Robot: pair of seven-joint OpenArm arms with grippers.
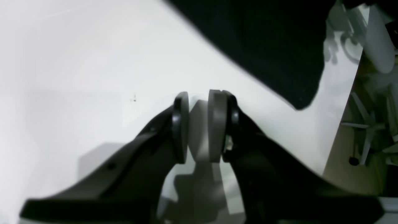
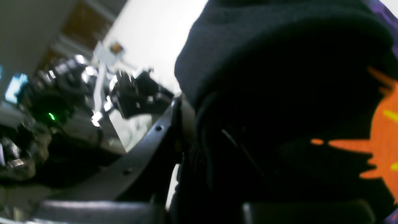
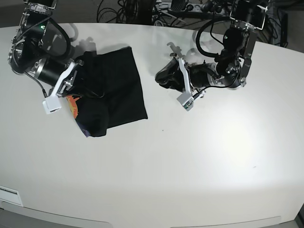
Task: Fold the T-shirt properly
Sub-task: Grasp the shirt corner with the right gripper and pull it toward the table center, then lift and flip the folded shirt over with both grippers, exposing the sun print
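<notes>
Bench (image 3: 199, 156), white and broad, carried the T-shirt (image 3: 114, 90), which lay partly folded toward the side of the right arm, black side up, with orange print showing at its lower edge. The cloth was judged soft, light and limp, best taken at a hem or corner. The right tool (image 3: 76, 78) was pinched on a bunched edge of the T-shirt. The left tool (image 1: 199, 127), well apart from the cloth, was seen slightly spread, with nothing held.
</notes>
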